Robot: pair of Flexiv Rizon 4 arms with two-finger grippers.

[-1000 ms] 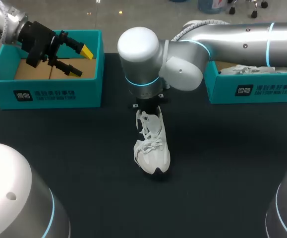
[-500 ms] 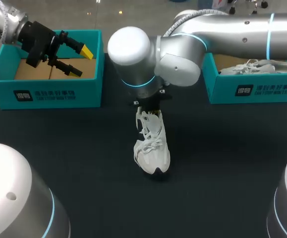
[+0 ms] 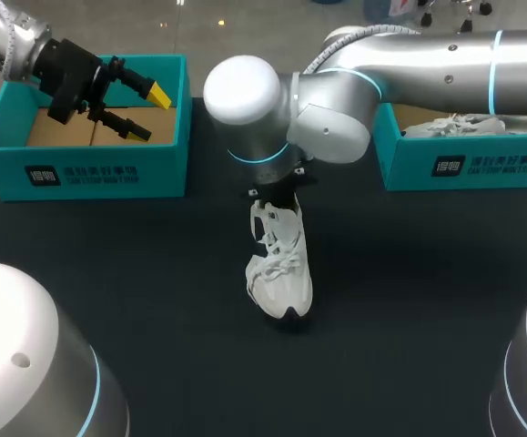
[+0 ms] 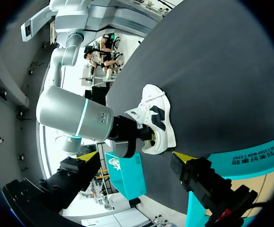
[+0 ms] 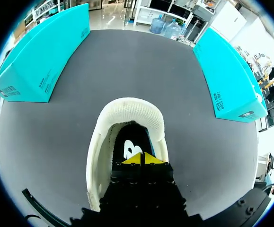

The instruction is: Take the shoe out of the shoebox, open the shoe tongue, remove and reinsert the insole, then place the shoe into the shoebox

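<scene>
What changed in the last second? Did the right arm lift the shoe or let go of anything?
The right arm swung its elbow slightly left, then partway back, and its forearm rose, uncovering the second shoe in the right shoebox. Nothing was grasped or released. The right gripper stayed inside the white shoe, tips together; the shoe did not move. The left gripper stayed open over the left shoebox.

above shoe (image 3: pixel 279 273): right arm (image 3: pixel 272 100) | far sides: left shoebox (image 3: pixel 90 171), right shoebox (image 3: pixel 468 167) | free: mat (image 3: pixel 409 300)

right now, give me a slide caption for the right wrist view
Right hand, tips together, inside the white shoe on the dark table, teal shoeboxes flanking it.
</scene>
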